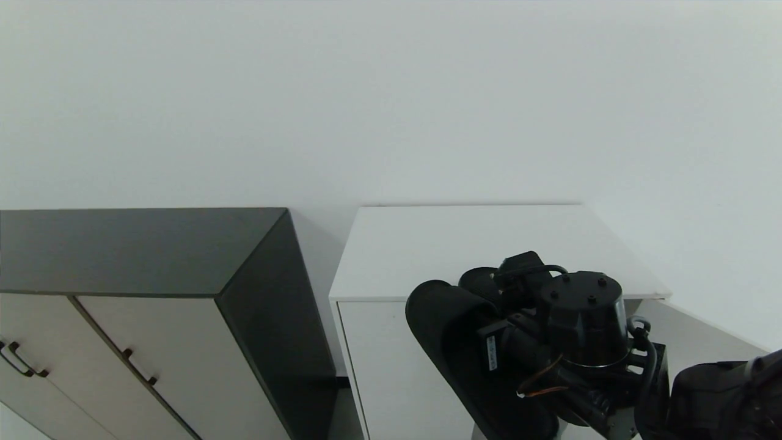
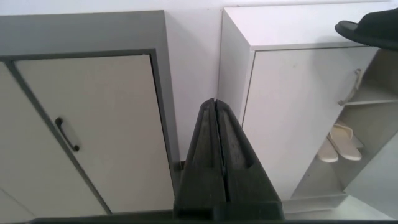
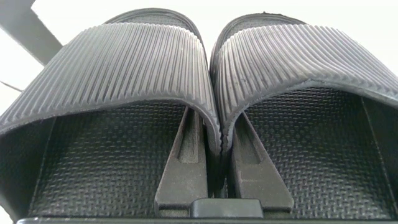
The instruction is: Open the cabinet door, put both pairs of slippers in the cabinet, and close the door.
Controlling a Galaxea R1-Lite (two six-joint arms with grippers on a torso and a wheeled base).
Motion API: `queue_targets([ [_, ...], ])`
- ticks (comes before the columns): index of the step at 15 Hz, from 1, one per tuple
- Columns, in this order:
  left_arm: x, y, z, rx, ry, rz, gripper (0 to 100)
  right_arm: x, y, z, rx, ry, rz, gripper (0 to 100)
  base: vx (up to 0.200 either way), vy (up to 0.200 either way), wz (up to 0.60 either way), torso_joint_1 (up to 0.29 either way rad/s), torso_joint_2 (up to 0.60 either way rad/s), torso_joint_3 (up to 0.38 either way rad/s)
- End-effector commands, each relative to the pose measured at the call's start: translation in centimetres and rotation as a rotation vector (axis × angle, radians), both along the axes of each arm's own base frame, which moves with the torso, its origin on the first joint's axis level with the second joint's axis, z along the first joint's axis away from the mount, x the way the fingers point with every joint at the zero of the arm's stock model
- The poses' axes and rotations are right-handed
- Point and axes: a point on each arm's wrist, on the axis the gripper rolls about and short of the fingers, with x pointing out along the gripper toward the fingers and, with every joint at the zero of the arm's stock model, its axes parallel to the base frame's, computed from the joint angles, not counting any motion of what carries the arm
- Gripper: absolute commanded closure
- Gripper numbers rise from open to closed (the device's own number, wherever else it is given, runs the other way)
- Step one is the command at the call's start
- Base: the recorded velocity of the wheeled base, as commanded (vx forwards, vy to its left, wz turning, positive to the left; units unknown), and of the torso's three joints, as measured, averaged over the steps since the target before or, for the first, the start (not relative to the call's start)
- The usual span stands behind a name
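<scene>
- The right pincer is clenched on the black slippers. The inner edges of both straps, side by side, are pinched between its fingers.
- The black slippers are held in the air in front of the white cabinet, near its top edge, with their soles tilted.
- The left pincer is clenched on nothing, its fingers pressed together. It is held apart from both cabinets, facing the gap between them.
- The white cabinet is seen open on one side, with shelves exposed beside a door that carries a handle at its edge.
- The white slippers are laid side by side on a shelf inside the white cabinet, below the handle.
- One black slipper is seen above the open side of the cabinet.
- A dark cabinet with pale doors is placed just beside the white one, and its doors are shut.
</scene>
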Motion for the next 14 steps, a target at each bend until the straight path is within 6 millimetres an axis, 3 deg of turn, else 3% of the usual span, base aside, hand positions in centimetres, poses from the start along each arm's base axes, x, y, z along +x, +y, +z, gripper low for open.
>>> queue_targets([
  [1,0.00,0.00,0.00,0.000,0.000,0.001,100,-0.01,0.02,-0.18,-0.005,0.004,-0.001,100,0.000,0.000,0.00,0.000,0.00,0.000],
  [14,0.00,0.00,0.00,-0.009,0.000,0.002,100,0.12,0.18,-0.54,-0.006,0.010,0.003,100,0.000,0.000,0.00,0.000,0.00,0.000],
])
